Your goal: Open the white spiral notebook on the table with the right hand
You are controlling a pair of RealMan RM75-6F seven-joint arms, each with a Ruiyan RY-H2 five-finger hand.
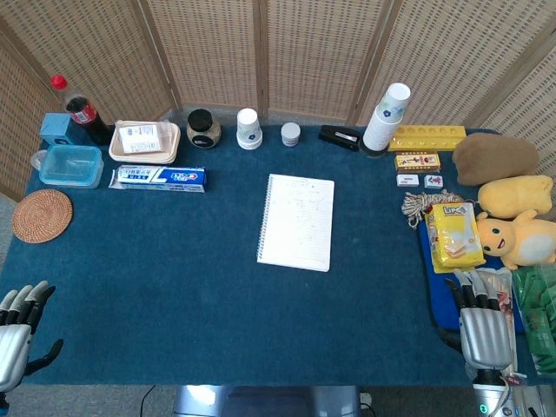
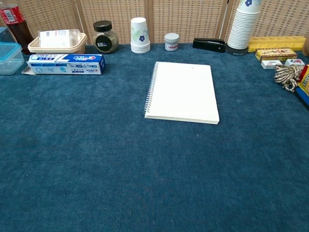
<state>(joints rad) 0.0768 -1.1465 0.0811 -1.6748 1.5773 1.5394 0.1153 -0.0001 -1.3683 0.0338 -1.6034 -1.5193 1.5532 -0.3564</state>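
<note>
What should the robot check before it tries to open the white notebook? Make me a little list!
1. Notebook closed, flat on the table: ok.
2. Spiral on its left edge, so the free right edge faces the right hand: ok.
3. Right hand empty, fingers apart: ok.
4. Right hand at the notebook: not ok, it is apart from it, near the table's right front corner.
5. Nothing lying on the cover: ok.
6. Left hand away from the notebook: ok.
</note>
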